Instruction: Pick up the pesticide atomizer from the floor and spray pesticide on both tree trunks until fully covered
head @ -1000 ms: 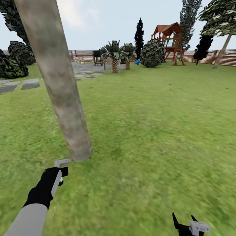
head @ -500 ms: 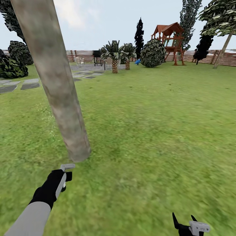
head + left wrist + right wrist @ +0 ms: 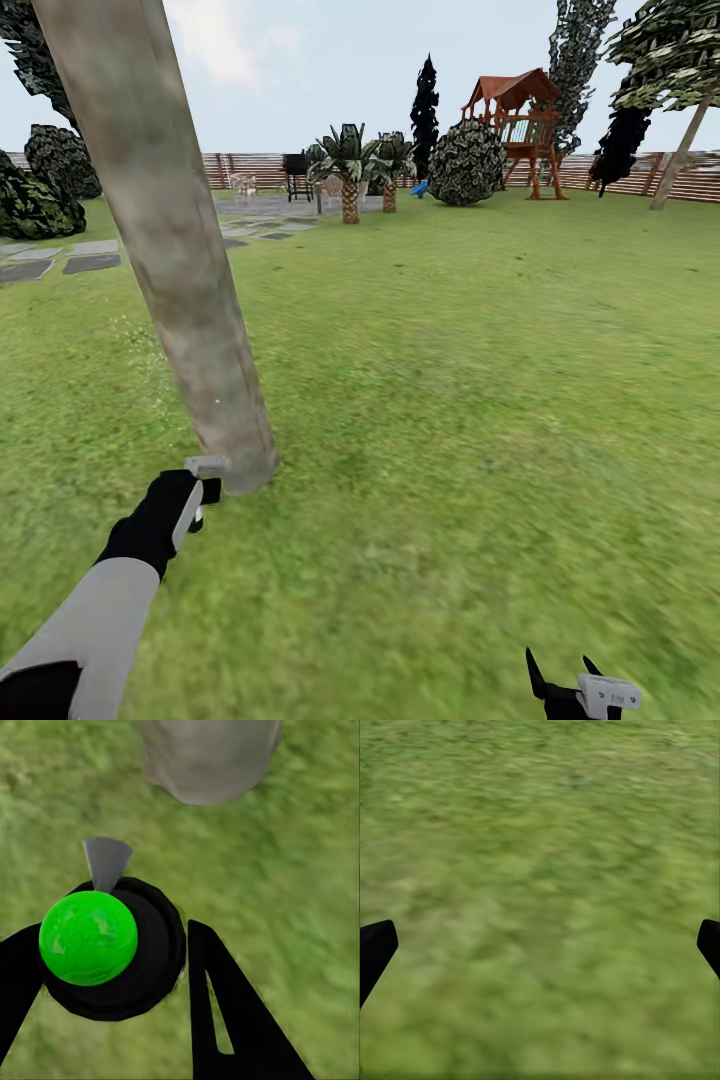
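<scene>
A thick pale mottled tree trunk leans up the left of the head view, its base on the grass. My left gripper hangs just short of that base, shut on the pesticide atomizer. In the left wrist view the atomizer is a round black body with a bright green cap and a grey nozzle aimed at the trunk, held in my left gripper. My right gripper stands open and empty over grass. Another tree with a pale leaning trunk stands far right by the fence.
Grey stepping stones lie at the left beside dark bushes. Far back stand palm-like plants, a round bush, a wooden playset and a slatted fence. Open lawn spreads to the right.
My left gripper has moved forward with the atomizer, closer to the trunk's base. The right gripper has stayed where it was.
</scene>
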Robot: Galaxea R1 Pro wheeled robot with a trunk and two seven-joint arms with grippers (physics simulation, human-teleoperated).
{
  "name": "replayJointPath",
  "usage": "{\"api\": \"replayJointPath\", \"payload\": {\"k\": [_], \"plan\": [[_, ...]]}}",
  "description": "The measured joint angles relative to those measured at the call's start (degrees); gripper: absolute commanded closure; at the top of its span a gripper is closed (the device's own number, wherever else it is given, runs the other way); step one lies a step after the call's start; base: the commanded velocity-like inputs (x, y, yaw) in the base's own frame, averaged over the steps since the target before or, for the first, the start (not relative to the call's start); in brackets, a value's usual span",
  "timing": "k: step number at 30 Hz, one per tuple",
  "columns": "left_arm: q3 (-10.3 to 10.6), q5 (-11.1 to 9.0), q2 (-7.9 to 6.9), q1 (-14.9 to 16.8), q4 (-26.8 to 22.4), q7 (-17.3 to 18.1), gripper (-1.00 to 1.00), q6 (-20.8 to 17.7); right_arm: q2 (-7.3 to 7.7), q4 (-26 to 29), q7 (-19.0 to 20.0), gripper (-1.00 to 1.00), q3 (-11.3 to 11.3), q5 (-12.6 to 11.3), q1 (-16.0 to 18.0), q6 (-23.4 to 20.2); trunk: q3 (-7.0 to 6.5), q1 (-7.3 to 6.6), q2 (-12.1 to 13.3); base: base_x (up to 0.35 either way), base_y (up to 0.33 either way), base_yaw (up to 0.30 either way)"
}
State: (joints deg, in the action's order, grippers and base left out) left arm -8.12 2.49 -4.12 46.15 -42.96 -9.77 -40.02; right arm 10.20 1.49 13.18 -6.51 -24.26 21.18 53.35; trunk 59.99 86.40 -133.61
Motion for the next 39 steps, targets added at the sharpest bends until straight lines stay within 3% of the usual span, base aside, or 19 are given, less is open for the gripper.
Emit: {"api": "replayJointPath", "payload": {"k": [5,12,15,16,18,20,23,27,30,33,35,37,39], "plan": [[0.60,-0.38,-0.63,-0.52,-0.12,0.05,1.00,0.14,0.00,0.00,0.00,-1.00,0.00,0.00,0.00,0.00,0.00,0.00,0.00,0.085,0.000,0.000],[0.42,-0.64,1.63,-0.21,0.07,0.13,1.00,-0.15,0.00,0.00,-0.08,-1.00,0.06,-0.09,0.00,0.00,0.00,0.00,0.00,0.085,0.000,0.000],[0.16,-0.38,0.88,0.34,0.44,0.12,1.00,-1.36,0.02,0.00,-0.08,-1.00,0.08,-0.09,0.00,0.00,0.00,0.00,0.00,0.001,0.000,0.000],[0.06,-0.13,0.28,0.34,0.57,0.12,1.00,-2.07,0.03,0.00,-0.08,-1.00,0.09,-0.09,0.00,0.00,0.00,0.00,0.00,0.000,0.000,0.000],[-0.04,0.02,-2.37,-0.06,1.01,0.15,1.00,-2.81,0.04,0.00,-0.08,-1.00,0.08,-0.09,0.00,0.00,0.00,0.00,0.00,0.000,0.000,0.000],[0.22,-0.58,-2.79,-0.27,2.39,0.15,1.00,-2.57,0.06,0.00,-0.08,-1.00,0.09,-0.09,0.00,0.00,0.00,0.00,0.00,0.000,0.000,0.000],[0.42,-0.90,-1.86,-0.52,3.51,0.26,1.00,-2.23,0.08,0.00,-0.08,-1.00,0.08,-0.09,0.00,0.00,0.00,0.00,0.00,0.052,0.013,0.000],[0.43,-0.89,1.40,-0.55,3.76,3.51,1.00,-2.58,0.09,0.00,-0.08,-1.00,0.09,-0.09,0.00,0.00,0.00,0.00,0.00,0.252,0.121,0.000],[0.66,-0.17,1.33,-0.54,3.69,3.84,1.00,-2.74,0.09,0.00,-0.08,-1.00,0.09,-0.09,0.00,0.00,0.00,0.00,0.00,0.089,0.039,0.000],[0.61,0.30,0.57,-0.54,3.71,3.83,1.00,-2.79,0.09,0.00,-0.08,-1.00,0.09,-0.09,0.00,0.00,0.00,0.00,0.00,0.013,0.006,0.000],[0.53,0.56,-0.82,-0.47,3.70,3.80,1.00,-2.81,0.09,0.00,-0.08,-1.00,0.09,-0.09,0.00,0.00,0.00,0.00,0.00,0.003,0.001,0.000],[0.30,0.71,-4.08,-0.03,3.74,3.80,1.00,-2.92,0.09,0.00,-0.08,-1.00,0.10,-0.09,0.00,0.00,0.00,0.00,0.00,0.000,0.000,0.000],[0.16,0.33,-5.82,0.23,3.76,3.82,1.00,-2.98,0.09,0.00,-0.08,-1.00,0.09,-0.09,0.00,0.00,0.00,0.00,0.00,0.000,0.000,0.000]]}}
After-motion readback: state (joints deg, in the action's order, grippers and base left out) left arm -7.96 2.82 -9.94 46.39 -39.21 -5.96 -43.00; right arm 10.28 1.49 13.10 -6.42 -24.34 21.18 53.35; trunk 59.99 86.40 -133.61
